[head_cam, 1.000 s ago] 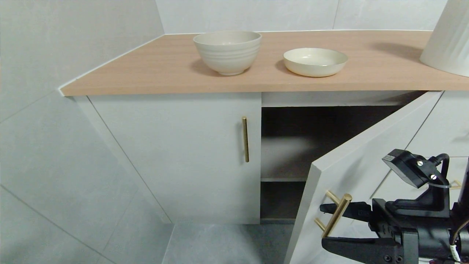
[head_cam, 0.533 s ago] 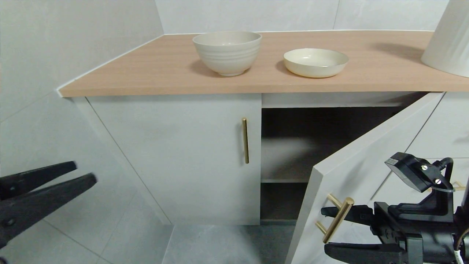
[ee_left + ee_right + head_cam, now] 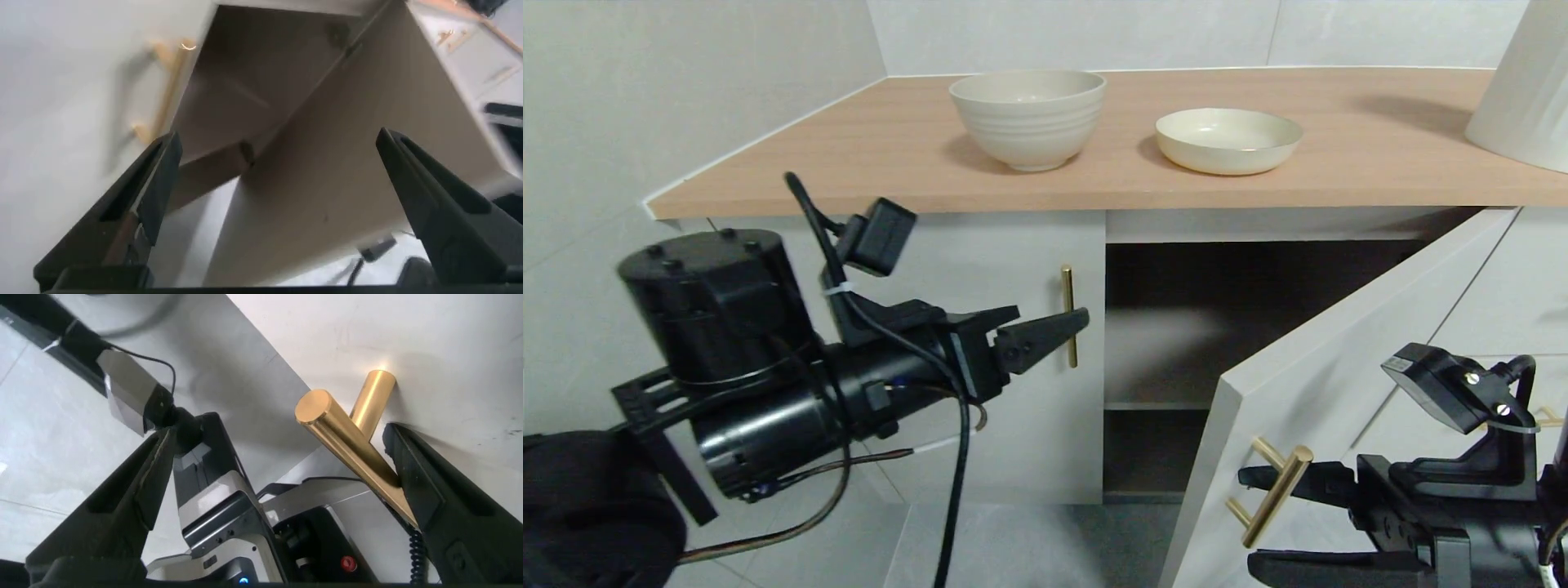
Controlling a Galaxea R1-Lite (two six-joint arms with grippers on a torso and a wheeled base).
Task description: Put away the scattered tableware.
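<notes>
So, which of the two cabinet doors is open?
The right door, swung outward; the right tool straddles its handle. The left door sits shut, flush under the counter.

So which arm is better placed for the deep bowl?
Probably left: the left gripper hangs free, jaws open, just below the counter near the deep bowl. The right gripper straddles the door handle, low down.

The bowl (image 3: 1027, 114) is pale beige with faint ribbed bands round its side, and the dish (image 3: 1227, 139) is a glossy cream. The countertop (image 3: 849, 155) is light brown with a fine wood grain; the cabinet doors (image 3: 1029, 441) are plain off-white, with brass-gold handles (image 3: 1069, 286). The left gripper (image 3: 1058, 327) and the right gripper (image 3: 1245, 516) are matt black.
</notes>
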